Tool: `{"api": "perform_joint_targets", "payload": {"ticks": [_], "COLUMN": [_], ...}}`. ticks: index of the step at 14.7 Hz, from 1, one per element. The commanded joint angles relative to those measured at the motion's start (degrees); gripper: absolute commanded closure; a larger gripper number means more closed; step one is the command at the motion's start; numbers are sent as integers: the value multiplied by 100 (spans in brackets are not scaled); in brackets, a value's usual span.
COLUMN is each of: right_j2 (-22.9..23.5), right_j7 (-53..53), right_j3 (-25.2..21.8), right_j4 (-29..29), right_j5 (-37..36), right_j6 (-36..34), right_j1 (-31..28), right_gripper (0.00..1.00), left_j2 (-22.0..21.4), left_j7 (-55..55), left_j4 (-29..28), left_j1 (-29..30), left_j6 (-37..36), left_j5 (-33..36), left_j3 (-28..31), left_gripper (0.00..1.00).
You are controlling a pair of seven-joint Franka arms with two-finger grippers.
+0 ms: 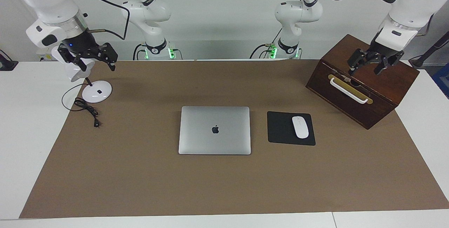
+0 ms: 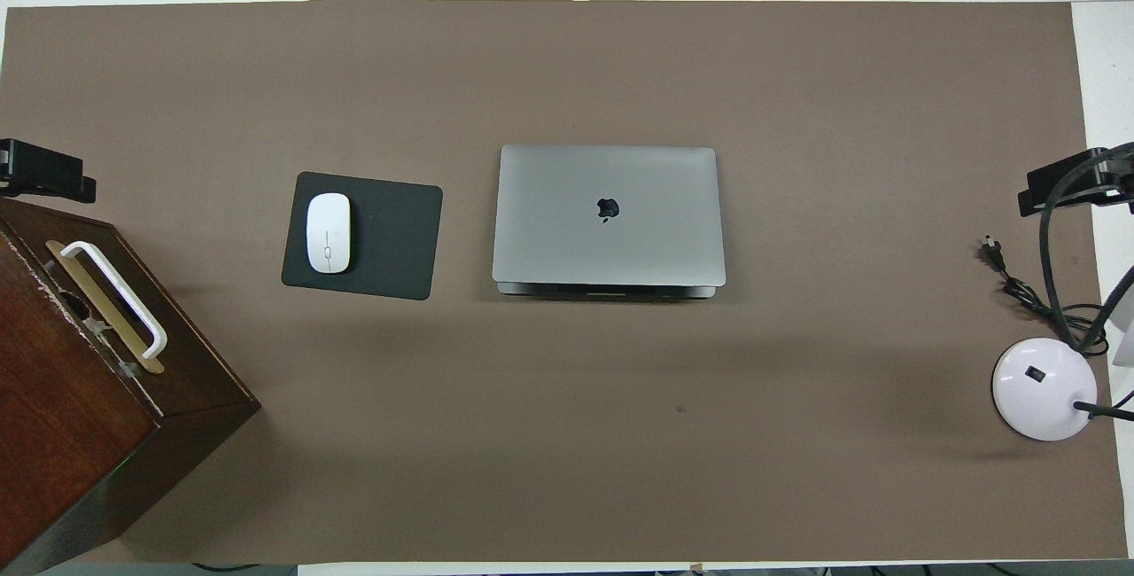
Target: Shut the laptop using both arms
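Observation:
The silver-grey laptop lies flat in the middle of the brown mat with its lid down and the dark apple logo facing up. In the overhead view the laptop shows only a thin dark seam along its edge nearer to the robots. My left gripper hangs open and empty over the wooden box, and its tip shows in the overhead view. My right gripper hangs open and empty over the white desk lamp; it also shows in the overhead view. Both are well away from the laptop.
A black mouse pad with a white mouse lies beside the laptop toward the left arm's end. A dark wooden box with a white handle stands at that end. A white lamp base and its black cord are at the right arm's end.

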Motion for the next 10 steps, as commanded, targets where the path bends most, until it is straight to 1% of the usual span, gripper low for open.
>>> {"api": "perform_joint_targets", "payload": {"ticks": [1,7,10], "right_j2": [80,150,159], "right_j7": [95,104,104], "right_j3": [-48,-48,-48], "right_j4": [88,88,71], "right_j5": [34,25,16], "right_j6": [6,146,322], "right_j1": [47,47,47], "right_gripper": [0,0,0], "left_j2": [4,-5,-14], "left_j7": [65,65,74], "left_j4": [93,93,93], "left_j1": [73,73,73], "left_j6": [-72,-64,-55], "left_j5": [96,79,79], "left_j3": [-72,-81,-81], "left_gripper": [0,0,0]}}
